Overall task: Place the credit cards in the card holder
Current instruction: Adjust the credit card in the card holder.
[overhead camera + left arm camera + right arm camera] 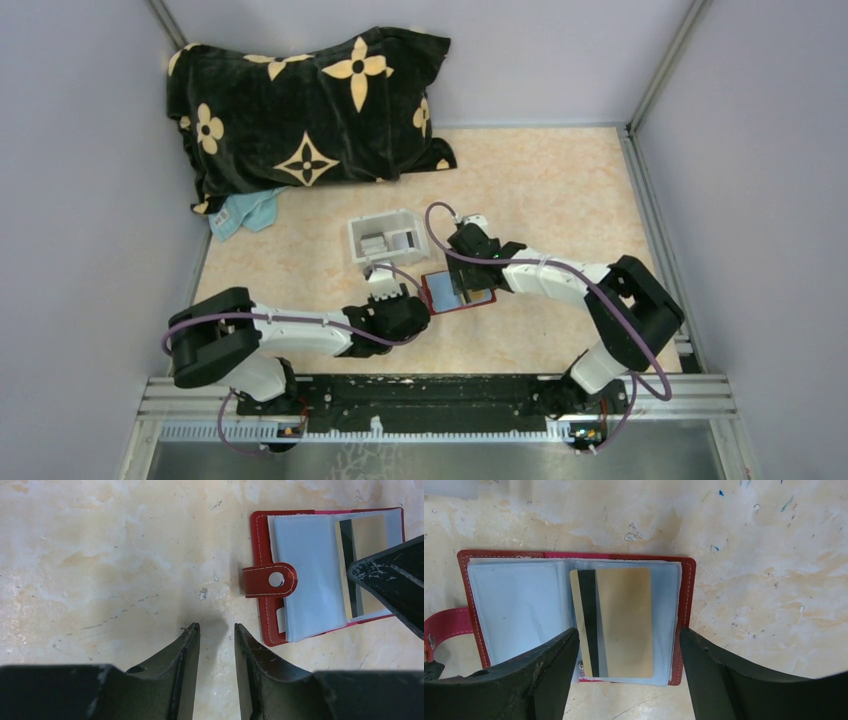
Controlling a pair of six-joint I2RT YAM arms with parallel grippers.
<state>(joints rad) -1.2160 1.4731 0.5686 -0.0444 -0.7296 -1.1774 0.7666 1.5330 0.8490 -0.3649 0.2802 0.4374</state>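
Far left at the back, a black pillow [310,110] with tan flowers slumps against the wall, a blue cloth [245,212] poking out beneath its lower edge. Moving along the mottled surface [560,180], there's a small white tray [380,218] with a few credit cards [385,243] lying inside it. Just in front of the tray, the left fingers [216,626] hover low over bare surface, only a narrow gap between them and nothing in it. They're gripping nothing at all.

Right beside them lies the card holder [307,570], flat and open in the middle of the surface, red edge all round, clear sleeves facing up. Its snap strap [267,580] sticks out past the left edge. On the right-hand page sits a tan card [621,620], dark stripe along its left side, set squarely within the holder's edges. I can't say whether it's inside the sleeve or only on top.

And over that page, the right fingers [629,630] are spread wide, one on either side of the card, neither one pressing it.
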